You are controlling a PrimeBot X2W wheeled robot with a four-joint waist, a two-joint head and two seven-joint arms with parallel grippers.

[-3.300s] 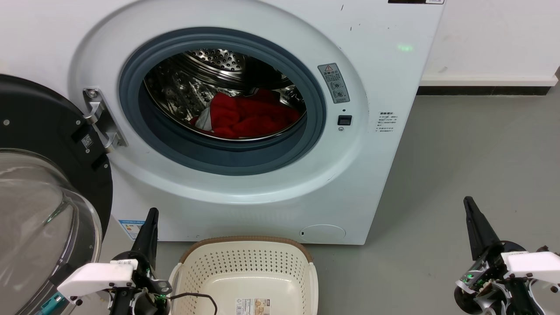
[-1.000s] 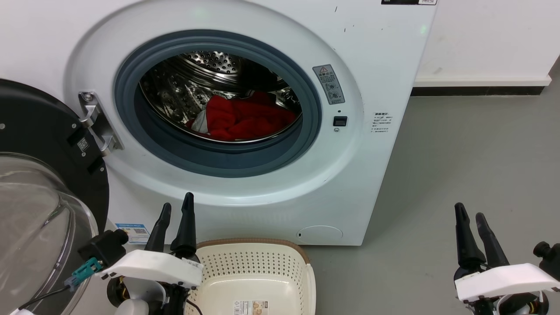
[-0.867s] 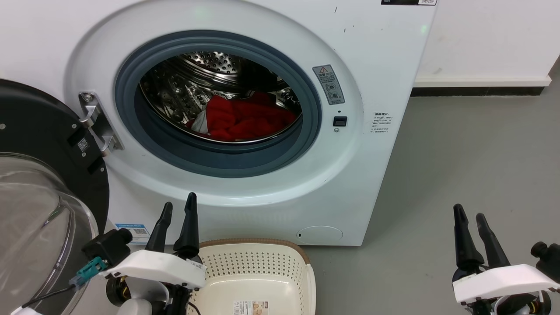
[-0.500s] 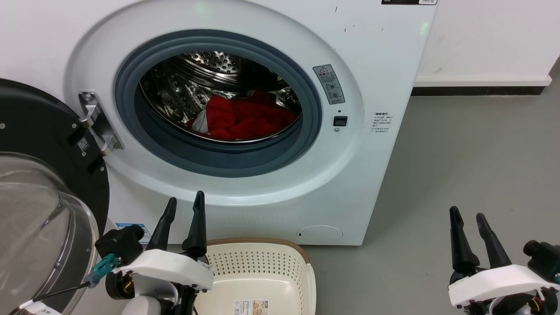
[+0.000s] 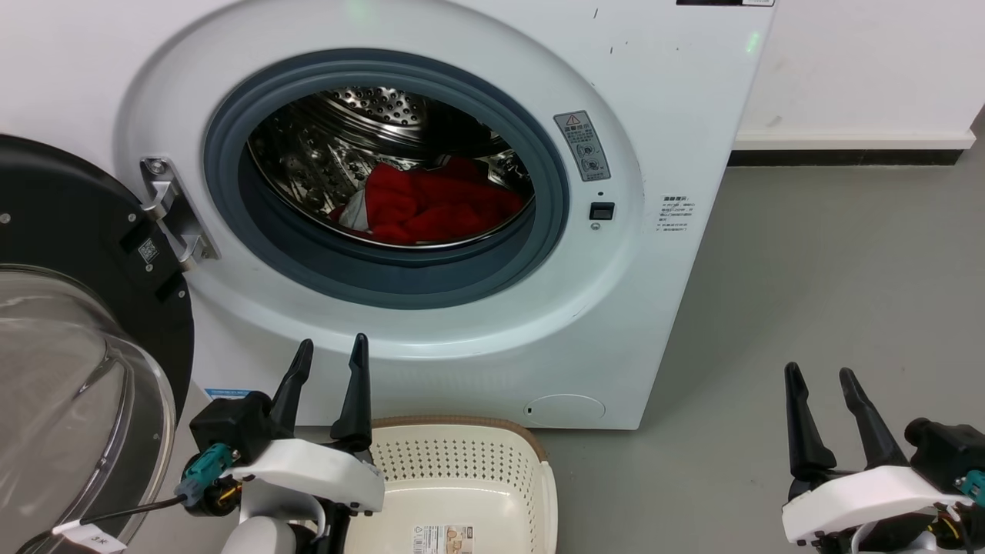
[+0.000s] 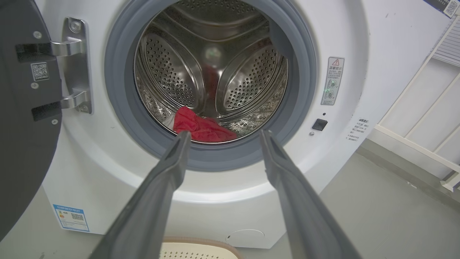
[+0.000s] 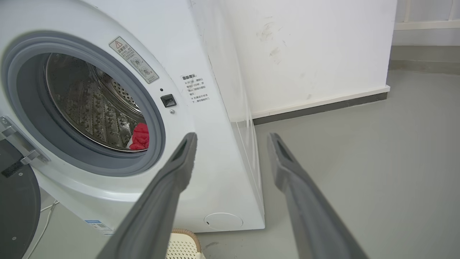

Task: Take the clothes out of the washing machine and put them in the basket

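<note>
Clothes (image 5: pixel 435 208) are sitting in a red heap at the bottom of the drum (image 5: pixel 323 154), well back behind the grey rubber ring (image 5: pixel 400 281) of the washing machine (image 5: pixel 677 115). The part of the basket (image 5: pixel 462 422) I can see has none in it; it's parked on the floor (image 5: pixel 808 254) right below that ring. Both grippers are low and outside the machine: left gripper (image 5: pixel 332 342) just over the basket's left rim, right gripper (image 5: pixel 818 371) way off to the side, jaws on both spread apart and holding nothing. My worries: the left one looks like the obvious pick to go in, and the open door (image 5: pixel 69 231) crowds it on that side, so a bump seems possible. Its fingers (image 5: pixel 355 385) could also snag the ring's lip, or pinch only a loose fold, so the garment slips and lands short of the basket. Nudging the basket on the way up wouldn't help either.
</note>
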